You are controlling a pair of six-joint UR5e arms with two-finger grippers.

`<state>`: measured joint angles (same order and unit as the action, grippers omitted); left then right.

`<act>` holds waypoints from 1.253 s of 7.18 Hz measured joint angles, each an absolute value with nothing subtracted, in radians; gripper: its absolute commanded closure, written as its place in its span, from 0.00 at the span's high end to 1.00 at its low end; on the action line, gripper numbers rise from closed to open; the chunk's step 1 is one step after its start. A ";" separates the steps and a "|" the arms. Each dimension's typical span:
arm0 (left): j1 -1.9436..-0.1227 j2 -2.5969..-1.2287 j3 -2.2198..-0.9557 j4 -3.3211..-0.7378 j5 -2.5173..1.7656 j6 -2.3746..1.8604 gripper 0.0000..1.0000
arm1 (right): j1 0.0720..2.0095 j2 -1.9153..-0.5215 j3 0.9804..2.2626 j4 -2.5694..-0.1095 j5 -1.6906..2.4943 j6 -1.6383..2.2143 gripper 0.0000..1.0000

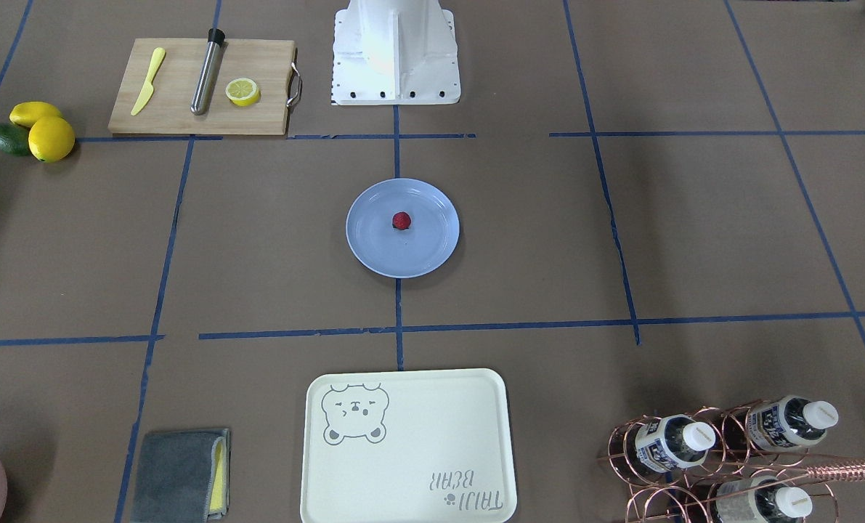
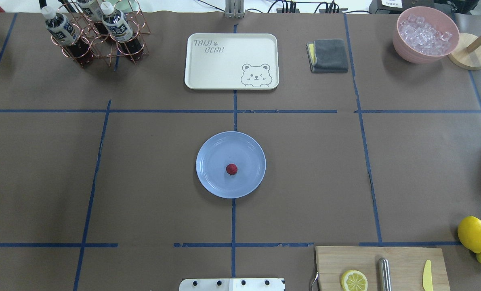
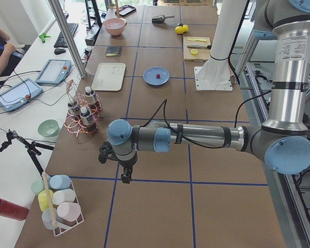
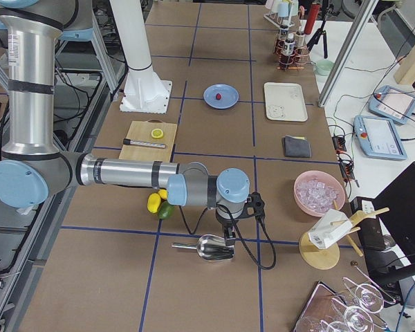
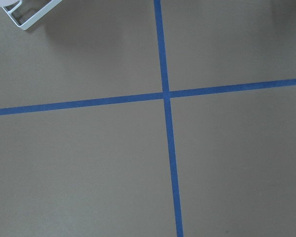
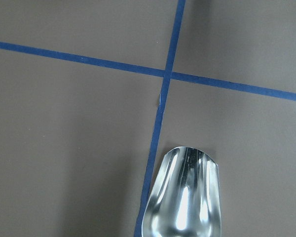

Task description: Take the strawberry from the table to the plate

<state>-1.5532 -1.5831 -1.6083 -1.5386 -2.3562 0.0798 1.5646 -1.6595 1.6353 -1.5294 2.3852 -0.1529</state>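
The small dark red strawberry (image 1: 401, 221) (image 2: 232, 169) lies near the middle of the round pale blue plate (image 1: 374, 250) (image 2: 214, 180), at the centre of the brown-paper table (image 2: 143, 182). Neither arm reaches into the overhead or front views. In the exterior left view my left gripper (image 3: 125, 179) hangs over the table's left end, far from the plate (image 3: 151, 78). In the exterior right view my right gripper (image 4: 229, 238) hangs at the right end, just above a metal scoop (image 4: 211, 247). I cannot tell whether either gripper is open or shut. Neither wrist view shows fingers.
A cream bear tray (image 2: 208, 72) lies beyond the plate. The wooden cutting board (image 2: 402, 258) carries a lemon half, a metal rod and a yellow knife. Lemons (image 2: 473, 234) sit beside it. A bottle rack (image 2: 97, 34), grey cloth (image 2: 330, 55) and pink ice bowl (image 2: 425, 36) line the far edge.
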 measured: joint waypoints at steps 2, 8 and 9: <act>-1.553 -1.582 -1.607 -1.539 -2.356 0.077 1.00 | 1.565 -1.658 1.638 -1.529 2.387 -0.149 1.00; -1.553 -1.583 -1.604 -1.540 -2.356 0.019 1.00 | 1.565 -1.655 1.647 -1.529 2.387 -0.136 1.00; -1.553 -1.583 -1.604 -1.540 -2.356 0.015 1.00 | 1.565 -1.654 1.647 -1.529 2.387 -0.133 1.00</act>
